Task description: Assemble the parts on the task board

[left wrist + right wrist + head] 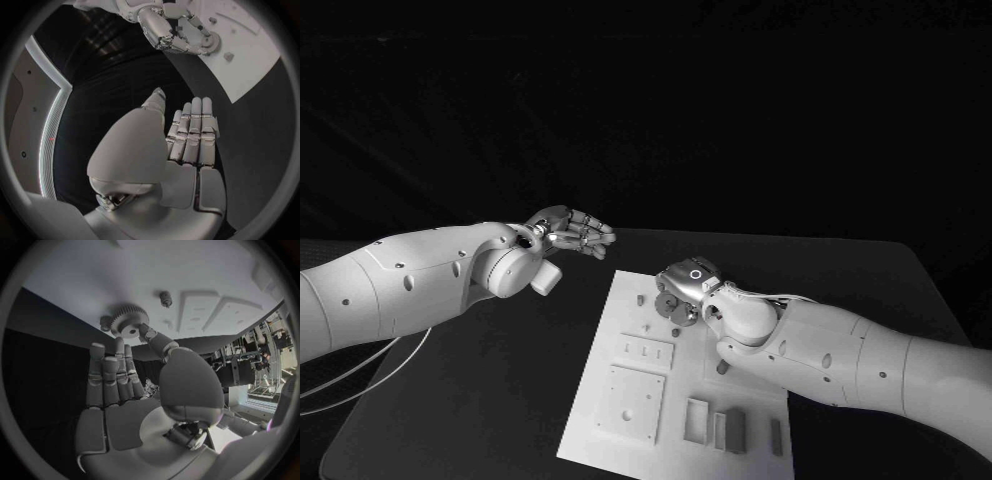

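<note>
Left silver hand floats over the black table off the white task board, fingers straight, nothing held. Its wrist cam agrees. Right hand is open too, thumb tip touching a grey toothed gear on the board.

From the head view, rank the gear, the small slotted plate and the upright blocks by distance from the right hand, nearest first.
1. Gear: by the right hand's fingertips, on the task board's far part.
2. Small slotted plate: mid-board, toward the left side.
3. Upright blocks: at the board's near edge, closest to the robot.
</note>
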### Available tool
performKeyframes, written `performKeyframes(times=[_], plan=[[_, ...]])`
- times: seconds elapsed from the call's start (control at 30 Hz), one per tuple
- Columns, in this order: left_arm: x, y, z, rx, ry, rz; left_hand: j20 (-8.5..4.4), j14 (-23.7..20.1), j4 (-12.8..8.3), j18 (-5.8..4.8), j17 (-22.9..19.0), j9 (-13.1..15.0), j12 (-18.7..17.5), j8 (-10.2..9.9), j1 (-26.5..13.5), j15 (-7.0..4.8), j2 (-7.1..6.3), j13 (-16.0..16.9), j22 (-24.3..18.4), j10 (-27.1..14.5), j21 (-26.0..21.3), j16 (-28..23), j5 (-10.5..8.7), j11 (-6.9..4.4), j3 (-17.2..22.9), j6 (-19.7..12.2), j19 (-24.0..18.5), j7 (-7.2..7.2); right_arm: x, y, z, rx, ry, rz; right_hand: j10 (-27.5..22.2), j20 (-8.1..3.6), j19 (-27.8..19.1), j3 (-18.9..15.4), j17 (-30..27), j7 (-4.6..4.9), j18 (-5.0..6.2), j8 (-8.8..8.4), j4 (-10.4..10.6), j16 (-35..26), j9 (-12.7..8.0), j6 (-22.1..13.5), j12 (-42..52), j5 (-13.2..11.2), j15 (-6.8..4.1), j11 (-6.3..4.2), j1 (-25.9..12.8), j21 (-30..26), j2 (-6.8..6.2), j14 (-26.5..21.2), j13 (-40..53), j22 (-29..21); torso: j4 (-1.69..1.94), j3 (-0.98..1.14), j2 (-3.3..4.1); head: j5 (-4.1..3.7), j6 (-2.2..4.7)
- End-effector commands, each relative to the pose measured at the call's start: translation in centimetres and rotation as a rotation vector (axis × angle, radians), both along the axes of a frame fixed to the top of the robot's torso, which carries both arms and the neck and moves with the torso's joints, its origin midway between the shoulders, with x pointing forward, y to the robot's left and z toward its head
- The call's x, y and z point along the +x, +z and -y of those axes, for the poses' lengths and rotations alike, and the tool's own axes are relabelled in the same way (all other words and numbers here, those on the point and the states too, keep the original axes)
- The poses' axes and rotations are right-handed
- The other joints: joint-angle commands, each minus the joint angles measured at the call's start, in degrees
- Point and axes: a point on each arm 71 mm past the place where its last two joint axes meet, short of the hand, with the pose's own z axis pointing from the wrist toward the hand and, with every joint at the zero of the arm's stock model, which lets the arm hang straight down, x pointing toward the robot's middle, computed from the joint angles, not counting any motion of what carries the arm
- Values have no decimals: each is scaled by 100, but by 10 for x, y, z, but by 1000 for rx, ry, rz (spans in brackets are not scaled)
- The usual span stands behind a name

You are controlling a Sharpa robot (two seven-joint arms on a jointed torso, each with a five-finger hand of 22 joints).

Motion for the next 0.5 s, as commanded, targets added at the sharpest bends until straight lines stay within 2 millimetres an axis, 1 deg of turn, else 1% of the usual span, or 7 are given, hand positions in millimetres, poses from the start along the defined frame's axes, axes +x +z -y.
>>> performKeyframes(times=[0.03,0.17,0.3,0.5], plan=[[0,1,2,-3,-15,4,-11,37,-10,96,7,-7,-26,38,-54,-10,15,10,9,-41,-29,-31,0,11,36,-55,49,302,0,-1,0,3,7,-19,-19,-12,12,5,-8,45,79,-26,-23,-25,-12,-105,-96,3,22,22,28,-34,4,-2,-33,86,-1,3,0,2,-4],[0,1,2,-2,-13,4,-11,37,-10,96,8,-7,-26,39,-55,-10,16,10,10,-41,-30,-32,0,11,37,-55,49,303,-1,-1,1,11,6,-33,-2,-8,5,33,-7,43,79,-38,-22,-18,-16,-144,-417,3,75,77,24,-36,11,-11,-181,91,1,6,-3,-1,0],[0,1,1,-2,-12,4,-11,38,-9,96,9,-7,-26,39,-56,-10,16,11,10,-41,-30,-33,0,11,37,-55,49,303,-1,-2,4,16,3,-46,26,-6,0,39,-8,41,79,-45,-26,-16,-19,-165,-546,4,90,93,26,-37,29,-16,-239,92,2,4,-2,1,-1],[0,1,1,-2,-12,4,-11,38,-9,96,11,-7,-26,40,-58,-10,16,11,12,-41,-31,-35,0,12,38,-56,50,303,1,-3,6,19,-2,-54,140,-2,-10,64,-12,15,79,-58,-41,-14,-23,-219,-824,3,104,107,54,-33,153,-28,-386,97,0,7,0,2,-4]])
